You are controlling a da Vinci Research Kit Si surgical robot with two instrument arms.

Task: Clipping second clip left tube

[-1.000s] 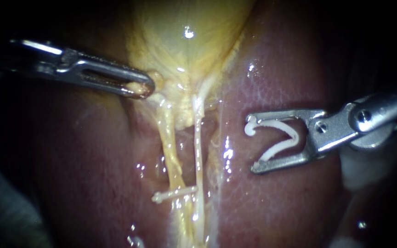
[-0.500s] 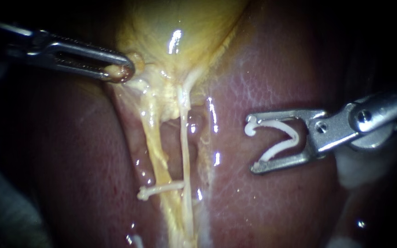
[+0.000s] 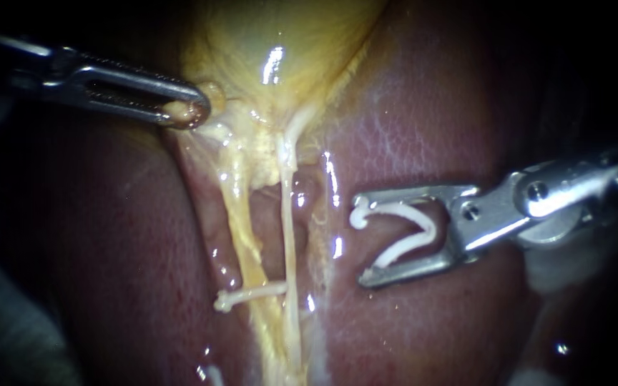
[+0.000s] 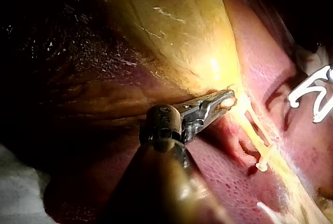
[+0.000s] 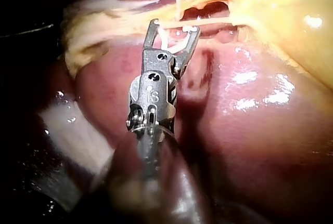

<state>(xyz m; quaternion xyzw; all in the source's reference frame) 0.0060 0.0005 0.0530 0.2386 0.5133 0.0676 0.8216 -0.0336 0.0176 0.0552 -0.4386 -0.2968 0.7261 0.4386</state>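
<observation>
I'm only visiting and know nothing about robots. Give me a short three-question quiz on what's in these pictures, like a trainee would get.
1. Choose one: between its jaws, the right instrument carries A) an open white clip, B) a needle, C) nothing.
2. True or false: no clip sits on either tube yet.
3. Fill the gap: the left instrument has its jaws shut on the edge of the ____.
Key: 1 A. 2 False: a closed clip already crosses the left tube. 3 gallbladder.
</observation>
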